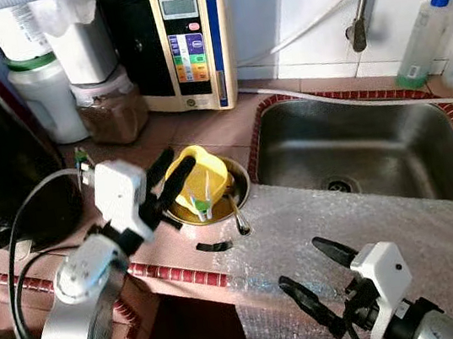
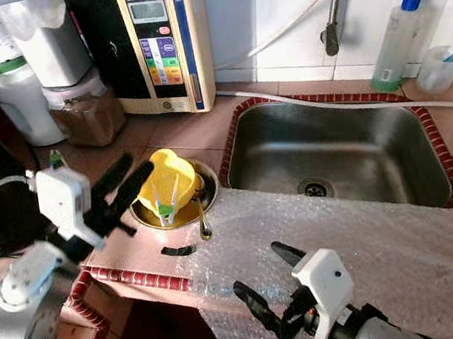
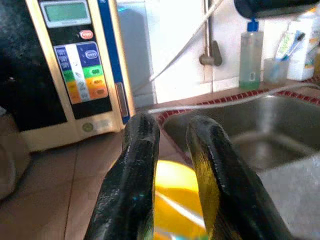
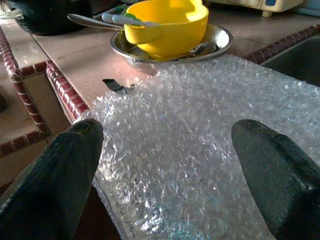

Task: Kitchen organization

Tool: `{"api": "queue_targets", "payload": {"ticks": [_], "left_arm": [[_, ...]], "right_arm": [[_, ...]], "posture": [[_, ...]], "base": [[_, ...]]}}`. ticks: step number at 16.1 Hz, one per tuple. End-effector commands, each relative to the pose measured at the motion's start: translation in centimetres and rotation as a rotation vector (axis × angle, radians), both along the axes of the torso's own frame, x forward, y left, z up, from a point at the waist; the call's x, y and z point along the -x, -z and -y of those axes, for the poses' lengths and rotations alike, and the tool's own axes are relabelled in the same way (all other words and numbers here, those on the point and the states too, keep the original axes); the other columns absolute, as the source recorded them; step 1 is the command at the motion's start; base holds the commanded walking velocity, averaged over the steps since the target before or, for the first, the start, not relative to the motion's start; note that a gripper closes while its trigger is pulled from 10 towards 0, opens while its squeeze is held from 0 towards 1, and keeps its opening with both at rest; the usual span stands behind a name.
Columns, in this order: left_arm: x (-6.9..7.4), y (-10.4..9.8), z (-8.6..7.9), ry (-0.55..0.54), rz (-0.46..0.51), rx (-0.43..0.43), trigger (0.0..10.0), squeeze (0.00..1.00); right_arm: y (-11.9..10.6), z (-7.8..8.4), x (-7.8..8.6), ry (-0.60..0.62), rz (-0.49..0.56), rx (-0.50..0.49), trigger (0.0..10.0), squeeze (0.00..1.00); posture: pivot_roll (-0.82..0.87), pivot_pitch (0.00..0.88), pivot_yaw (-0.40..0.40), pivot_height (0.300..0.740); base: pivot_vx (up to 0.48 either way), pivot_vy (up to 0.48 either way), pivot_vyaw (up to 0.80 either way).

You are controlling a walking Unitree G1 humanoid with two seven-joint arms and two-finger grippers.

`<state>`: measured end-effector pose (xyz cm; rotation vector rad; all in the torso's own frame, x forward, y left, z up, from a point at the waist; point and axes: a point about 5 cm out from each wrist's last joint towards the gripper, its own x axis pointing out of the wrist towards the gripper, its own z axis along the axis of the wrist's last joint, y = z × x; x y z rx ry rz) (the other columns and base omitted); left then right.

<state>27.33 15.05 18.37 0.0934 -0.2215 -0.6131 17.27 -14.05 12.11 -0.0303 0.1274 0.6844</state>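
- The left end effector point(image 1: 178, 173) hovers just over the near-left rim of the yellow bowl point(image 1: 202, 176), its fingers narrowly parted and holding nothing.
- The yellow bowl sits in a steel dish point(image 1: 242, 186) on the tiled tabletop point(image 1: 204, 130), just left of the sink point(image 1: 368, 148).
- The right end effector point(image 1: 316, 271) hangs spread wide over the bubble wrap point(image 1: 403, 211), empty.

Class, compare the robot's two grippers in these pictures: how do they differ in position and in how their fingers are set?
The left gripper hangs over the yellow bowl in the metal dish; the right gripper hangs over the bubble wrap at the counter's front edge. The left gripper's fingers stand close together, a narrow gap between them; the right gripper's are spread wide. Both have two long black fingers and hold nothing.
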Motion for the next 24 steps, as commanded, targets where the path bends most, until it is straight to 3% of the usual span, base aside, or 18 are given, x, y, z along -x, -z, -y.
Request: {"api": "queue_targets", "payload": {"ticks": [1,5,10,15,24], "left_arm": [[0.7,-0.2,-0.2,0.023,0.035,-0.025,10.0,1.00],[1.2,0.3,-0.1,0.080,0.052,-0.073,10.0,1.00],[1.6,3.1,-0.8,0.140,0.036,-0.170,10.0,1.00],[2.0,4.8,-0.4,0.151,0.053,-0.169,10.0,1.00],[1.7,5.9,0.0,0.164,0.088,-0.153,10.0,1.00]], "right_arm": [[0.1,0.1,0.0,-0.005,-0.006,-0.004,10.0,0.00],[0.1,-0.1,0.2,-0.024,-0.019,-0.012,10.0,0.00],[0.3,0.0,0.6,-0.023,-0.031,-0.007,10.0,0.00],[0.3,0.1,0.6,-0.024,-0.030,0.000,10.0,0.00],[0.4,0.0,1.0,-0.051,-0.049,-0.005,10.0,0.00]], "posture": [[0.02,0.033,0.039,0.740],[0.02,0.033,0.039,0.740],[0.01,0.036,0.044,0.740],[0.00,0.029,0.038,0.740],[-0.01,0.030,0.039,0.740]], "base": [[0.000,0.000,0.00],[0.000,0.000,0.00],[0.000,0.000,0.00],[0.000,0.000,0.00],[0.000,0.000,0.00]]}}
